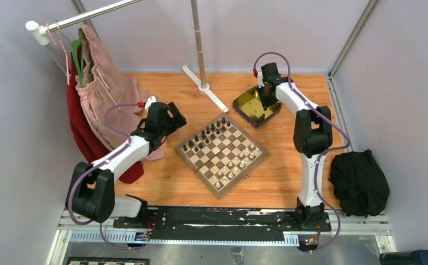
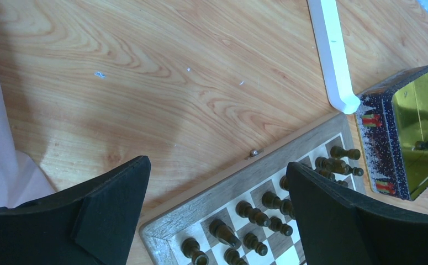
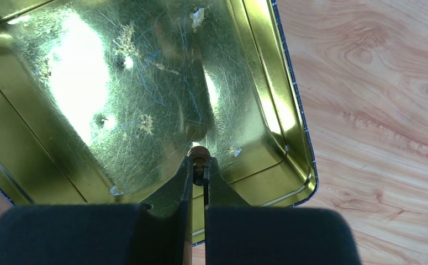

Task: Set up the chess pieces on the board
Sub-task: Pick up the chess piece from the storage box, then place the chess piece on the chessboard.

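The board (image 1: 221, 154) lies turned like a diamond in the middle of the table, with dark chess pieces (image 1: 207, 136) along its far-left rows and pale pieces (image 1: 237, 164) along its near-right rows. My right gripper (image 3: 199, 165) reaches down inside the yellow-gold tin (image 3: 145, 83) and is shut on a small dark brown chess piece (image 3: 200, 154) at its fingertips. My left gripper (image 2: 217, 182) hangs open above the board's left corner (image 2: 162, 229), nothing between its fingers. In the left wrist view, dark pieces (image 2: 253, 212) stand upright on the board.
A clothes rack (image 1: 90, 16) with pink and red garments stands at the back left, its white foot (image 1: 207, 94) behind the board. A black cloth bundle (image 1: 359, 182) lies at the right. The tin (image 1: 255, 105) sits off the board's far corner.
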`<state>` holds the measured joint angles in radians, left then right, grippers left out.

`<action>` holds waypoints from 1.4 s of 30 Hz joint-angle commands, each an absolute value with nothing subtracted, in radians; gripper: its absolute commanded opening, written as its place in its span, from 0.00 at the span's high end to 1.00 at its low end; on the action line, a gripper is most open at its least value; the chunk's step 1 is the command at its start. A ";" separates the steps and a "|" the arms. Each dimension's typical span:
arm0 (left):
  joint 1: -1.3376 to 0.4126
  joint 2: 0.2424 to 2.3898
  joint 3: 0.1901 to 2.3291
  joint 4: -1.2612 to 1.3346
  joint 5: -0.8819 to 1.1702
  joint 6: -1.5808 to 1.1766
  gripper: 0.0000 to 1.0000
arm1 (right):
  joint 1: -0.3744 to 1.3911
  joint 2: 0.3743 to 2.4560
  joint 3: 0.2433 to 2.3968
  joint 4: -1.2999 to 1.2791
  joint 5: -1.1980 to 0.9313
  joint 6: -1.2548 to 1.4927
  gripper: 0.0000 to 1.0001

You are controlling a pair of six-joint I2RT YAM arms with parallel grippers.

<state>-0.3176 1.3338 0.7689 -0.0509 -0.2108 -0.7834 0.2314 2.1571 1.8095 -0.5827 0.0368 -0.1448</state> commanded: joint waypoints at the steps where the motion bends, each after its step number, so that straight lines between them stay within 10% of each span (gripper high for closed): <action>1: -0.322 1.335 0.794 -0.062 -0.228 -0.770 0.00 | 0.218 2.116 1.842 -0.591 0.016 -0.130 1.00; 42: -0.322 0.824 0.960 -0.241 -0.588 -0.728 0.00 | 0.884 1.825 1.682 -0.621 -0.048 -0.057 1.00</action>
